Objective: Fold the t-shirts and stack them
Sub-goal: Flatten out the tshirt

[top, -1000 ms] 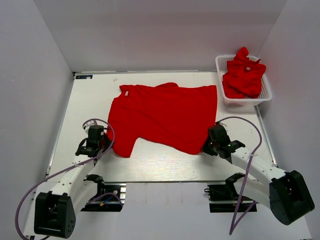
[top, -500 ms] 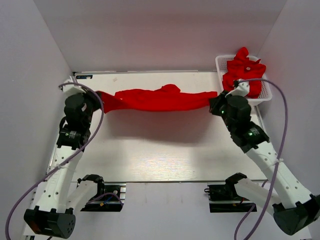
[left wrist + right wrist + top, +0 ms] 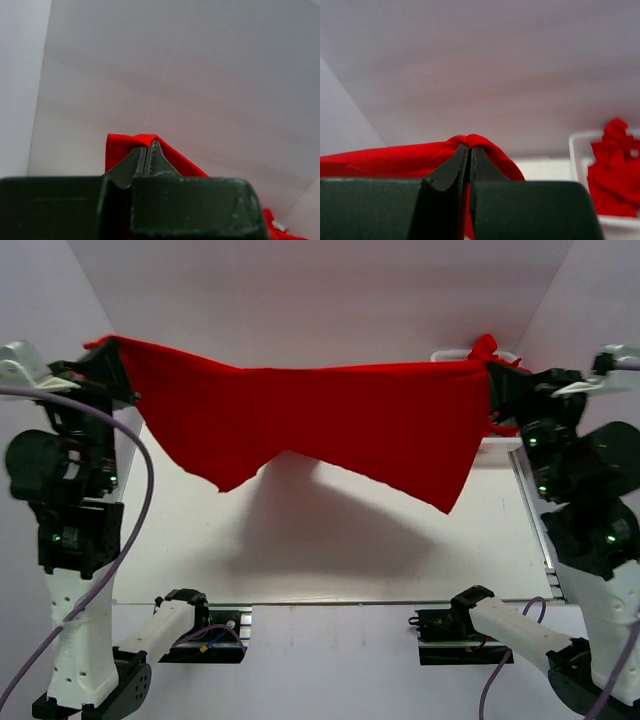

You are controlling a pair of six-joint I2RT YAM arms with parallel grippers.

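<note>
1. Since a second ago, the t-shirt (image 3: 320,420) is lifted off the table (image 3: 300,560), where it was lying flat. Both arms are raised from low at the near edge to high at the two sides.
2. Nearest, a broad shadow of the cloth is cast on the tabletop.
3. At the left, the left gripper (image 3: 147,145) is seen pinched fully together on a fold of red cloth at one upper corner of the shirt.
4. At the right, the right gripper (image 3: 469,146) is likewise closed tight on a bunched fold at the opposite corner.
5. Between them the t-shirt is held spread in the air, its top edge drawn nearly straight. Its lower edge hangs uneven, with one point at the left and a longer one at the right.
6. Farther back, behind the right gripper, a white basket (image 3: 577,150) is seen holding more crumpled t-shirts (image 3: 612,170).
7. The task is judged to be at an early stage: no fold is made and no stack is begun. This shirt is yet to be laid out and folded, and the basket's shirts are untouched.
</note>
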